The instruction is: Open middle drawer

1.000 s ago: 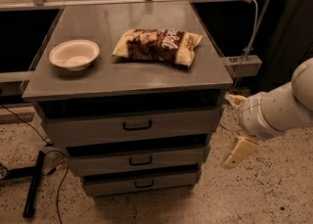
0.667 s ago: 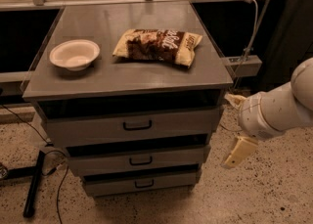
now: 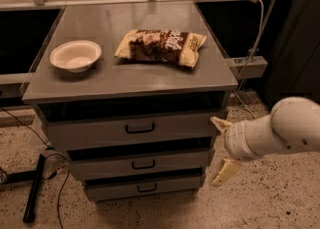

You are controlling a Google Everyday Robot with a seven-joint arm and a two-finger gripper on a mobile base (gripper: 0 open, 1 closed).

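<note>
Lower than in earlier frame: two-finger gripper [image 3: 221, 148], beige fingers apart, beside grey metal cabinet [image 3: 150, 80], right edge. Grey flat-fronted middle drawer [image 3: 100, 169], shut, untouched. Risk: sideways approach snags cabinet corner or takes a neighbouring handle.

We see our arm [image 3: 295, 124] as a thick, smooth, rounded white tube that enters from the right edge of the scene. Its shell is glossy enough to carry a soft highlight along the top. Towards the left it steps down into a shorter, narrower white wrist section [image 3: 246, 140], marked off from the larger shell by a thin, darker seam ring. Our gripper [image 3: 216, 151] sits at the end of that wrist, low on the near right side of the scene. It has two slim, tapering fingers [image 3: 225, 170] in a cream-yellow tone, duller than the white shell. The jaws stand wide apart, one above the other.
</note>
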